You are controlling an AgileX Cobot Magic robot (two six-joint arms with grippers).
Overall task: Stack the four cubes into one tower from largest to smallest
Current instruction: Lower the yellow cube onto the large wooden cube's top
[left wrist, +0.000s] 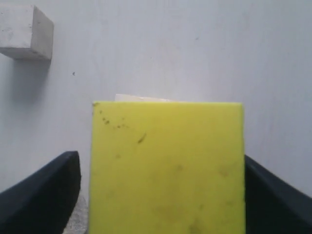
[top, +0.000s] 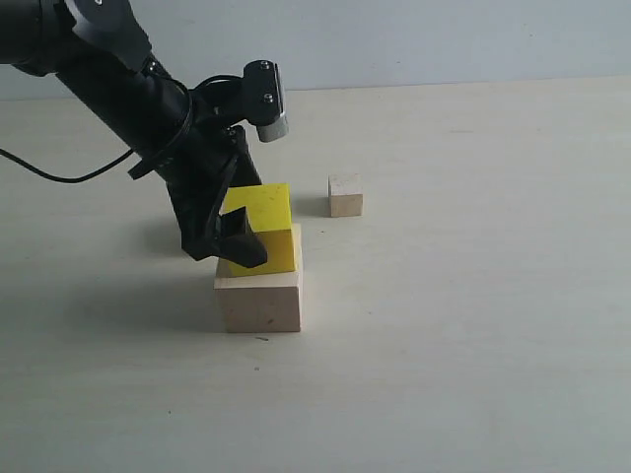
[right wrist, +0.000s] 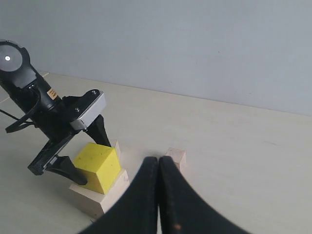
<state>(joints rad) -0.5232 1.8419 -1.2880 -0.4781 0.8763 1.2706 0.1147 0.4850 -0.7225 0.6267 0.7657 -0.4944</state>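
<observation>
Gaping beside yellow cube (left wrist: pixel 165 170), left gripper (left wrist: pixel 161 165)

Pale beige table (top: pixel 473 345), large pale wood cube (top: pixel 258 304) resting on it, small wood cube (top: pixel 345 195) standing apart

No text, label, brand, number or sign is legible on anything in view.

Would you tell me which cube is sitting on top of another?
The bright yellow cube, resting on the large pale wood cube; the small wood cube stands alone.
</observation>
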